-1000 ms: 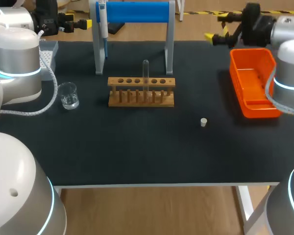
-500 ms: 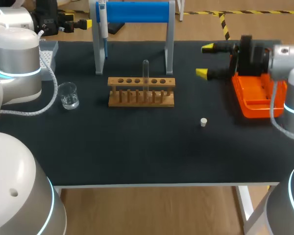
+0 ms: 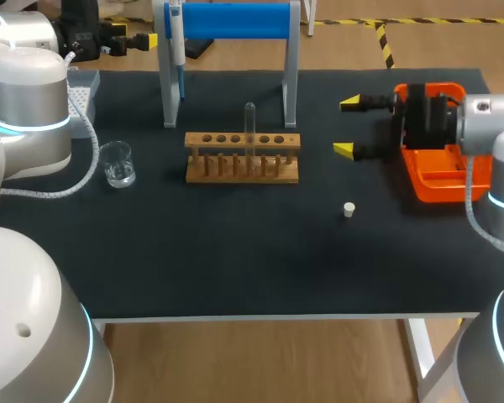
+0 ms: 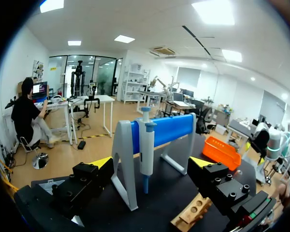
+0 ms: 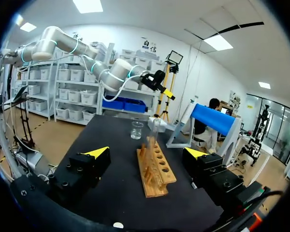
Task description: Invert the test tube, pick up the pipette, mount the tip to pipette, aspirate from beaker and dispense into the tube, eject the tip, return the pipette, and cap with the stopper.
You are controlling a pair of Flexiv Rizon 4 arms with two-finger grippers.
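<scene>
Test tube [image 3: 250, 124] upside down on a peg of wooden rack [image 3: 242, 159] mid desk [image 3: 235, 252], right gripper [image 3: 346, 127] spread wide between rack and orange bin [image 3: 441, 189], stopper [image 3: 349, 209] loose nearer the front edge, beaker [image 3: 117, 163] left of rack, pipette [image 3: 175, 38] hanging on blue stand [image 3: 235, 20] behind, left gripper [image 4: 152, 164] spread apart, facing pipette

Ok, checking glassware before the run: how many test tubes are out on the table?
1. The test tube stands upside down on a peg of the wooden rack, near its middle; the rack's holes look empty.
</scene>
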